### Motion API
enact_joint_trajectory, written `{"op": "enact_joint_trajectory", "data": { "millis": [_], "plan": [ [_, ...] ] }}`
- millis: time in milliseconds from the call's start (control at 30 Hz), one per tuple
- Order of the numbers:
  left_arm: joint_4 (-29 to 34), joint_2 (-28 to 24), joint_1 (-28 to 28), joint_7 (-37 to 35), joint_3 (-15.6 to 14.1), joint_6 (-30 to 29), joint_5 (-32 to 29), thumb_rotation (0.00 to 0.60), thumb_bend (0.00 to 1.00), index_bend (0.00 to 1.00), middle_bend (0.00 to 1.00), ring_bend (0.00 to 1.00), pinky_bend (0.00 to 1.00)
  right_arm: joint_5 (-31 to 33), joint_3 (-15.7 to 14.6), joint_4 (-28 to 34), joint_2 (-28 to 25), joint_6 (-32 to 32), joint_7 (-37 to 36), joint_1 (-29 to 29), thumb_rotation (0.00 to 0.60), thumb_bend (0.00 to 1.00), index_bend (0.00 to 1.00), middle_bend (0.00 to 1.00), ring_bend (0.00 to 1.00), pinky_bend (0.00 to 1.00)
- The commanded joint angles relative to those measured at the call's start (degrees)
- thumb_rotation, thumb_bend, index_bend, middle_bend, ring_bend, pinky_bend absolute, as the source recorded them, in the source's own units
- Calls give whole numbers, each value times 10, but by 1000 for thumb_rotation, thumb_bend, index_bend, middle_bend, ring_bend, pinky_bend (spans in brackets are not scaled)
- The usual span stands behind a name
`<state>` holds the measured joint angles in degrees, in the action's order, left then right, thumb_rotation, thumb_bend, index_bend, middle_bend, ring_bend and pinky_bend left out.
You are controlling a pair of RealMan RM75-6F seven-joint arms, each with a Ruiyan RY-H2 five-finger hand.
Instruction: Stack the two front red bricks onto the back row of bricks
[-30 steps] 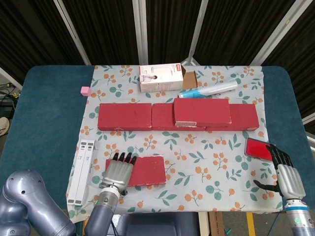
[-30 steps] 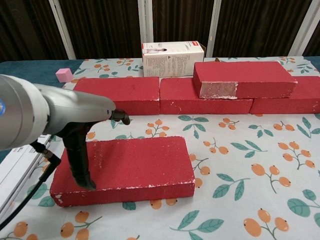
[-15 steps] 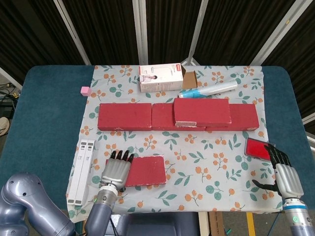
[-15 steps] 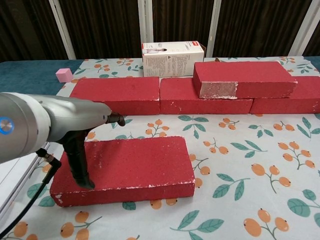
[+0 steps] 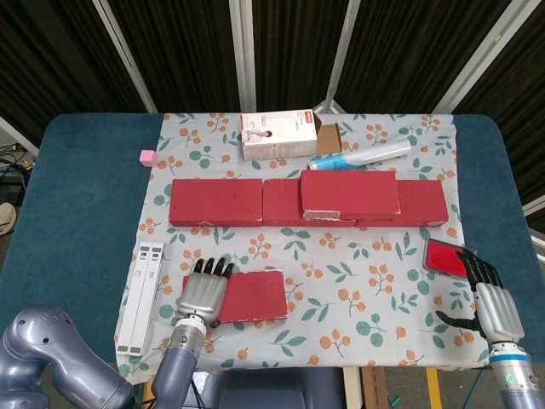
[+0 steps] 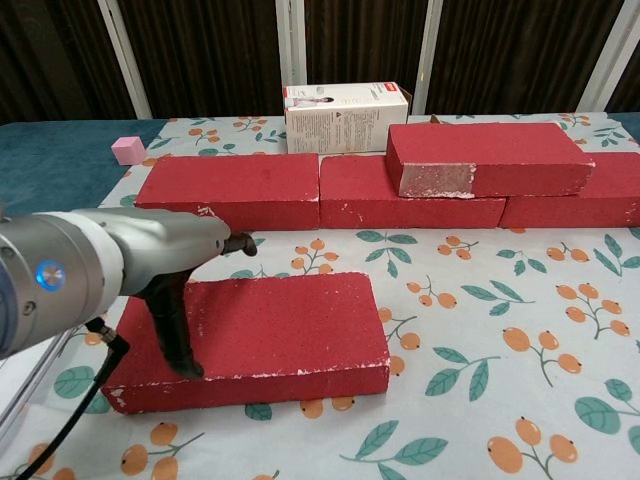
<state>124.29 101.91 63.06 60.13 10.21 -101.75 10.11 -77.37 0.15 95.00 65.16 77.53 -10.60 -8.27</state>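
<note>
One front brick [image 5: 249, 296] is left on the flowered cloth [image 5: 358, 281], near the bench's front edge and left of centre, well apart from the back row [image 5: 217, 202]. Its fellow, the stacked brick [image 5: 350, 193], already lies flat across the seam between the middle and right bricks of that row, so by my reckoning the task is about half done: one placed, one to go.

The left hand [image 5: 203, 292] rests over the left end of the remaining brick, palm down, fingers close together and pointing toward the back row. In the chest view the dark thumb hangs at the brick's near long side, near its left edge. Whether any finger wraps the brick's far side I cannot tell; the arm covers that part in both views, so a firm hold is unconfirmed. The brick sits flat, not lifted.

The right hand [image 5: 489, 294] hangs at the bench's right front corner, fingers loosely spread, holding nothing, just beside a small red card [image 5: 445, 256].

Behind the row stand a white box [image 5: 278, 135] and a blue-and-clear tube [image 5: 366, 156]; a pink cube [image 5: 147, 157] sits on the bare bench at left, and a white strip [image 5: 143, 296] lies beside the left hand. The chest view cuts off the right hand entirely.
</note>
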Motion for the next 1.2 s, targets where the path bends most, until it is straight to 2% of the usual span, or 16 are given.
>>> {"op": "enact_joint_trajectory", "data": {
  "millis": [33,200,833,1200],
  "plan": [
    [-13,8,-5,-2,-1,12,7,600,0,0,0,0,31,1,1,-1,0,-2,1,0,600,152,0,0,0,0],
    [-25,17,-11,-5,5,27,17,600,0,0,0,0,31,3,6,-2,1,-6,1,1,600,153,0,0,0,0],
    [-16,35,-14,41,22,9,30,600,0,0,0,0,33,10,16,-3,2,-17,3,5,600,153,0,0,0,0],
    [-34,47,-23,54,28,12,20,600,0,0,0,0,42,7,19,-2,0,-20,5,7,600,152,0,0,0,0]
  ]
}}
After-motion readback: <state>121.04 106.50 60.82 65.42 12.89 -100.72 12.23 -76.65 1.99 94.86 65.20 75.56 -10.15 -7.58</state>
